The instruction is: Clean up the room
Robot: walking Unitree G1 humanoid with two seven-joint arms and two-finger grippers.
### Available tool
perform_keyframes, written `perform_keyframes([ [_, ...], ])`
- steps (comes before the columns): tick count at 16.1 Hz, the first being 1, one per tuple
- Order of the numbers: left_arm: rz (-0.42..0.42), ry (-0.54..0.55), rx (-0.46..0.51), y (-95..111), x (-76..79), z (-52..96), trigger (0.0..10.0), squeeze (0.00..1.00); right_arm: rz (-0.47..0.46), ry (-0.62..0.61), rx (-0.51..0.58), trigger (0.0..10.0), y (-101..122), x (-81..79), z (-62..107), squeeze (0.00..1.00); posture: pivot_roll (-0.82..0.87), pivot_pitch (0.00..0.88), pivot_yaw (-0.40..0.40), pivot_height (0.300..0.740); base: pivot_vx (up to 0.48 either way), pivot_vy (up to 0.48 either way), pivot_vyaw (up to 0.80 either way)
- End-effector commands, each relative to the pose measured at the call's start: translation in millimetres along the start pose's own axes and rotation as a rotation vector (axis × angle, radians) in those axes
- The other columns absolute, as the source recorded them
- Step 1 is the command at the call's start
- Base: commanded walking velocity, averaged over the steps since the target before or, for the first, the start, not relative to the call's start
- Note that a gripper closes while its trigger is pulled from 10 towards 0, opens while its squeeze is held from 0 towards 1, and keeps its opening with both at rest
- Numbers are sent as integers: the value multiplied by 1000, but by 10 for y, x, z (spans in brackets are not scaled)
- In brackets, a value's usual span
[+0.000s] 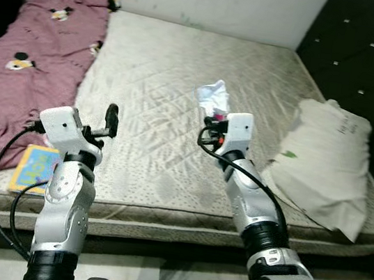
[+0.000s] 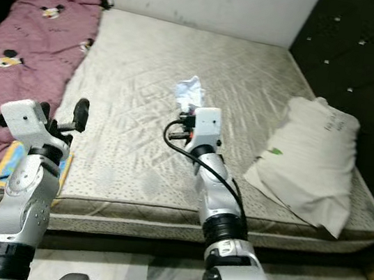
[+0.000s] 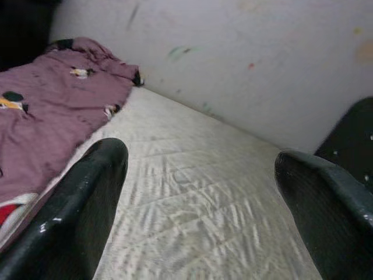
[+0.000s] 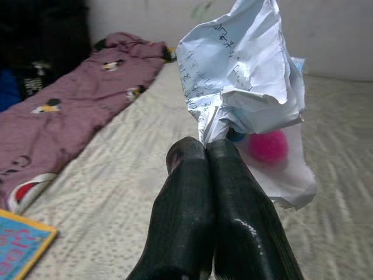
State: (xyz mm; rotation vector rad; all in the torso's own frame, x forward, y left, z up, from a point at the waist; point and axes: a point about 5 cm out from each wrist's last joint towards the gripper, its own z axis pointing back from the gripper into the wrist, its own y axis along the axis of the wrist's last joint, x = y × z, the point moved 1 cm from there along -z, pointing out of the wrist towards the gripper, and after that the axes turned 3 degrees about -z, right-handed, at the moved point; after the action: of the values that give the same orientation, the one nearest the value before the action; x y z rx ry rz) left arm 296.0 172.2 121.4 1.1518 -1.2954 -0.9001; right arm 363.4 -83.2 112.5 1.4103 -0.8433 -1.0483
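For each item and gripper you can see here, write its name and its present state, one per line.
Crumpled paper: pinched, held above the mattress.
Right gripper: shut on the paper.
Left gripper: open, holding nothing.
Blanket: rumpled on the mattress.
Pillow: lying at the mattress edge.
Book: closed, flat.

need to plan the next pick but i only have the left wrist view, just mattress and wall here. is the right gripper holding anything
Observer: Yes. The right gripper is shut on a crumpled paper with writing on it, held up above the mattress.
Operator: ok, what else is left on the bed
Observer: A colourful book lies at the near edge, next to the maroon blanket.
Operator: anything on the right side
Observer: A pale pillow lies on the right part of the mattress, near the dark headboard.
Operator: and where is my left gripper
Observer: The left gripper is open, above the near part of the mattress close to the blanket's edge.
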Motion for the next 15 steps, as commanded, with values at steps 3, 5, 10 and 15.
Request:
perform_keyframes([
  [3, -110, 48, -21, -92, -137, 75, 10000, 0, 39, 16, 17, 10000, 1, 60, 60, 0, 105, 0, -84, 740, 0, 0, 0],
  [5, -118, 63, -26, -125, -177, 84, 10000, 0, 56, 22, 29, 10000, -3, 57, 83, 0, 88, 0, -64, 740, 0, 0, 0],
  [10, -148, -107, -63, -213, 178, -151, 10000, 0, 144, -19, 102, 10000, 30, 147, 259, 0, -45, 0, 61, 740, 0, 0, 0],
  [15, -153, -202, -41, -160, 403, -289, 10000, 0, 218, -73, 61, 10000, -63, 284, 486, 0, -105, 0, 111, 740, 0, 0, 0],
])
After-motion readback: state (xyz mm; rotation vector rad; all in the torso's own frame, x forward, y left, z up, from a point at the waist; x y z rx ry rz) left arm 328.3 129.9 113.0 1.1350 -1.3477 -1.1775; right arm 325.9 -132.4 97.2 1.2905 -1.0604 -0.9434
